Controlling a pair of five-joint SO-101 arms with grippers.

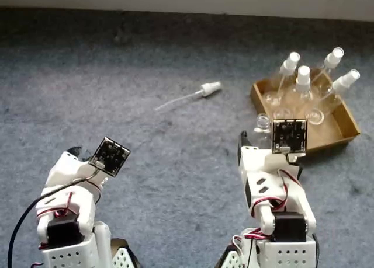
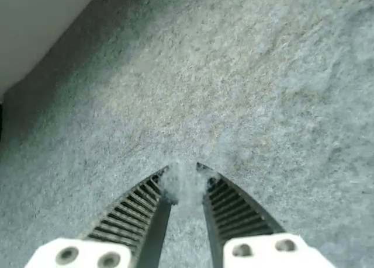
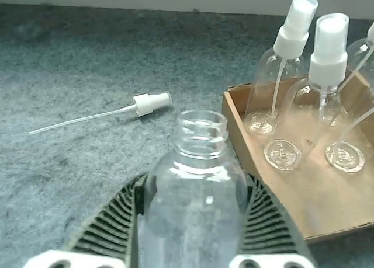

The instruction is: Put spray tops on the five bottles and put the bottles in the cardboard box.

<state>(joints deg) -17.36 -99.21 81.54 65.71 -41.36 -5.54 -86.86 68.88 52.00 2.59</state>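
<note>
My right gripper is shut on a clear bottle with an open neck and no spray top. It holds the bottle upright just off the near left corner of the cardboard box, where the bottle rises ahead of the gripper. Several clear bottles with white spray tops stand in the box. A loose white spray top with its long thin tube lies on the carpet left of the box. My left gripper hangs over bare carpet at the near left, its fingers almost together with nothing between them.
Grey carpet covers the whole work surface. A pale wall edge runs along the far side. Free carpet lies between the two arms and around the loose spray top.
</note>
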